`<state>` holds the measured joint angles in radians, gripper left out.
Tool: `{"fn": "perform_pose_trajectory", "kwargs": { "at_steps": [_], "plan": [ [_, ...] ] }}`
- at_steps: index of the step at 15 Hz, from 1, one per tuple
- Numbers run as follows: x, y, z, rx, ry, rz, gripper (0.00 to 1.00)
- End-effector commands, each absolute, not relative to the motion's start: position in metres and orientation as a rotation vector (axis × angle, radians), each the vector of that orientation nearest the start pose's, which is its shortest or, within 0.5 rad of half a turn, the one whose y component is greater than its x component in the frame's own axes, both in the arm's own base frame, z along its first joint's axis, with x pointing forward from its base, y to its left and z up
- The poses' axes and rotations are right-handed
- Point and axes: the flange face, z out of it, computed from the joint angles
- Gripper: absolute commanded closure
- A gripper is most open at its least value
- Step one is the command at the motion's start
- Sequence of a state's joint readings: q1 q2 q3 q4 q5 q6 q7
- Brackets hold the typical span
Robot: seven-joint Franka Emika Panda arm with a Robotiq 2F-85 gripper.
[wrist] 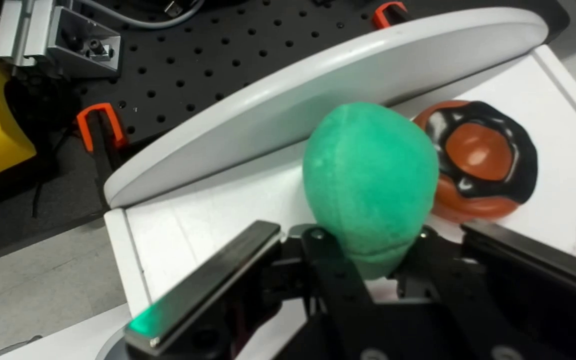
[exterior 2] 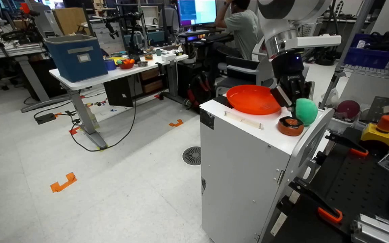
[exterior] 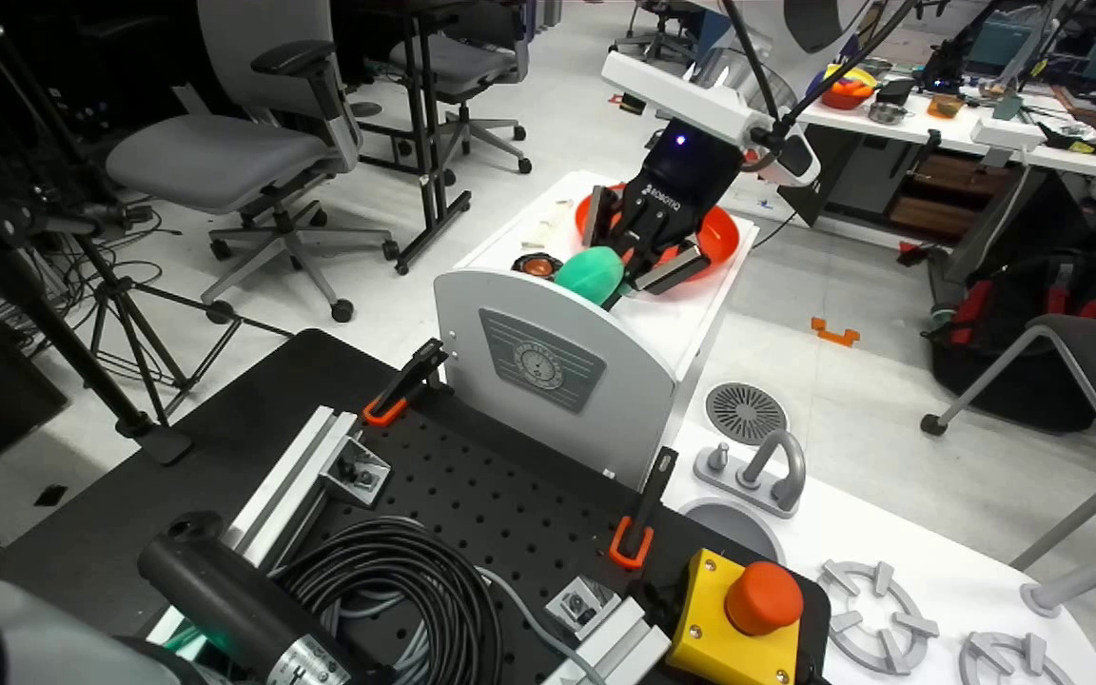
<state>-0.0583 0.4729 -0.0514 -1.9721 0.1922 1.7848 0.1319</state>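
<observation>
Gripper (wrist: 370, 229) tilted over white surface (exterior 2: 270, 135), pointing downward; jaws' outer parts stand apart, green ball (wrist: 370, 175) at their end, between them in wrist view; cannot tell whether inner parts grip ball, nor whether ball touches surface; orange-brown disc (wrist: 479, 155) with black wavy top just beside ball; curved grey panel (wrist: 248, 135) upright along surface's edge, near ball; red plate (exterior 2: 253, 99) farther along surface, in both exterior views.
</observation>
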Motion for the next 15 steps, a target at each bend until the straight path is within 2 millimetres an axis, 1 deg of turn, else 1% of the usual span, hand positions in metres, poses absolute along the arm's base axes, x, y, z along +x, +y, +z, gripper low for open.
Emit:
{"fn": "perform_pose_trajectory", "kwargs": {
  "at_steps": [1, 7, 15],
  "plan": [
    [0.526, -0.037, 0.185, -2.747, 0.492, 1.004, 0.95],
    [0.529, -0.038, 0.194, -2.760, 0.495, 0.979, 0.95],
    [0.530, -0.040, 0.214, -2.786, 0.511, 0.915, 0.95]
  ]
}}
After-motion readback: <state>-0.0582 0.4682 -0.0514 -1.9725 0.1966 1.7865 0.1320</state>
